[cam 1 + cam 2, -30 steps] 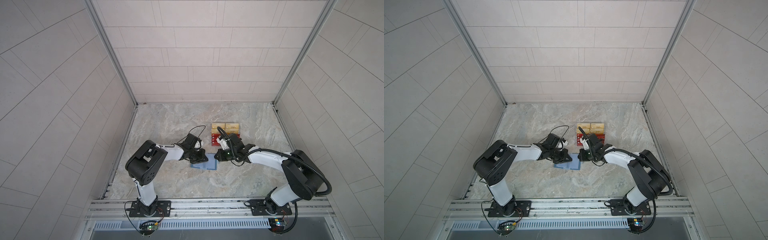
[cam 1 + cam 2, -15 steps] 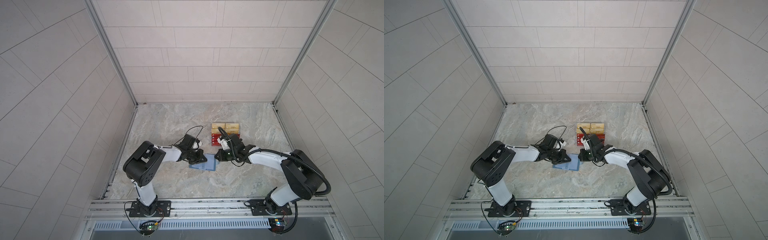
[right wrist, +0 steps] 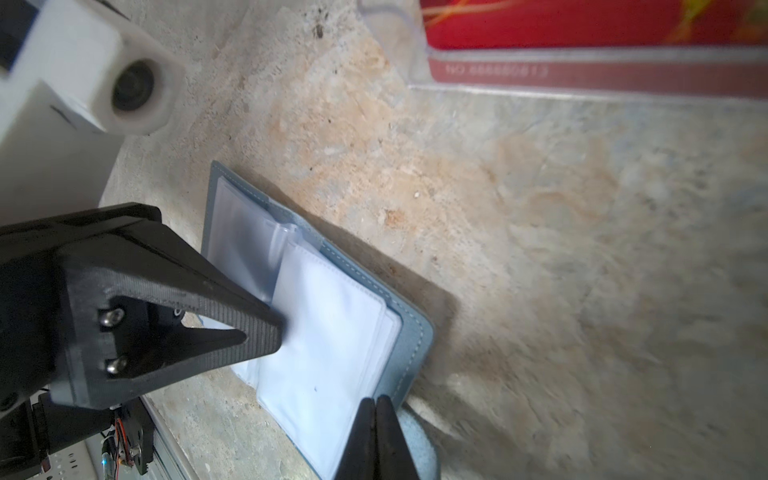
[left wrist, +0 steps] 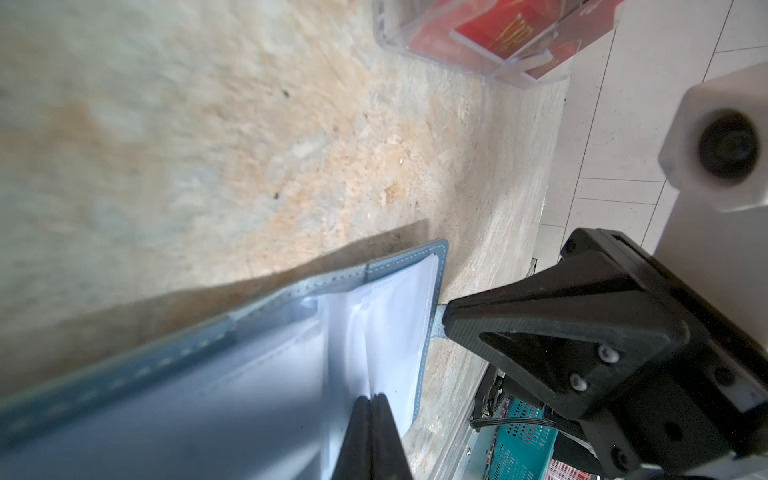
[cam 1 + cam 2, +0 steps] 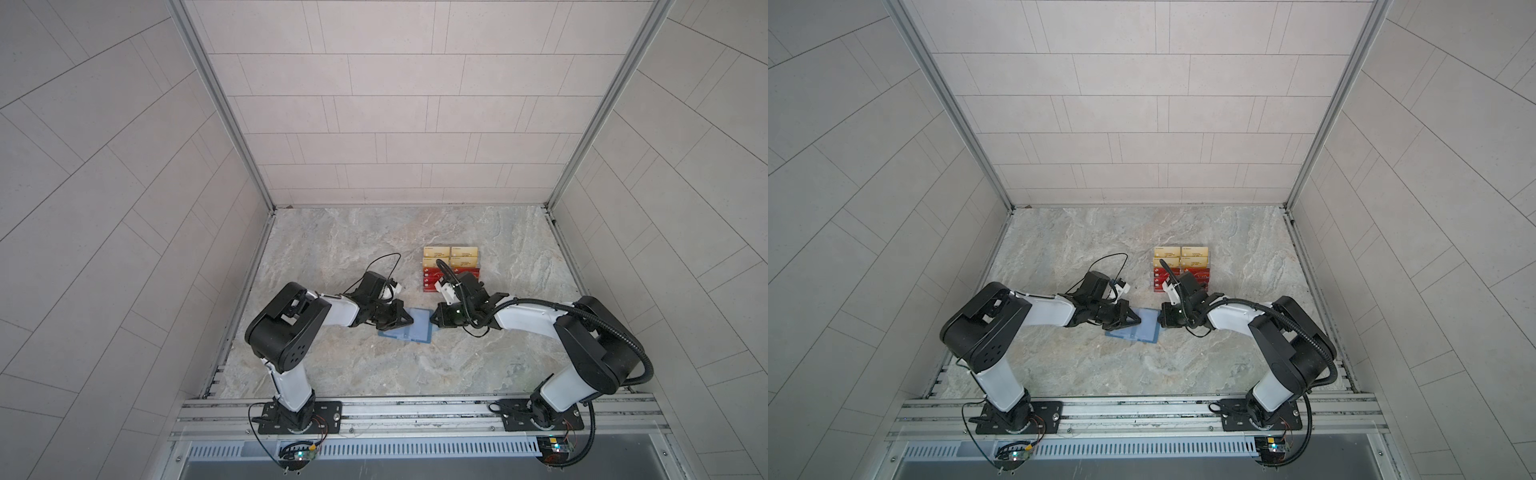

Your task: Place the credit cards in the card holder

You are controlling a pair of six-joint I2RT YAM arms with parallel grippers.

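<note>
The slate-blue card holder (image 5: pixel 409 330) lies open on the marble floor, its pale clear sleeves (image 3: pixel 328 332) facing up. My left gripper (image 5: pixel 410 321) is shut, and its tips (image 4: pixel 372 399) rest on the sleeves near the middle fold. My right gripper (image 5: pixel 432 321) is shut too, its tips (image 3: pixel 376 401) at the holder's opposite edge, above the rounded blue tab (image 3: pixel 415 440). Nothing shows between either pair of jaws. The red credit cards (image 5: pixel 451 279) with gold lettering sit in a clear rack behind the right gripper, also close up in the right wrist view (image 3: pixel 582 25).
Gold-yellow cards (image 5: pixel 451 255) fill the rack's back tiers. The clear acrylic rack (image 4: pixel 515 70) stands just beyond the holder. Tiled walls enclose the floor on three sides, and a metal rail (image 5: pixel 415 411) carrying both arm bases runs along the front.
My left gripper has edged a little to the left and toward the front over the card holder. The right gripper and the holder have hardly moved.
</note>
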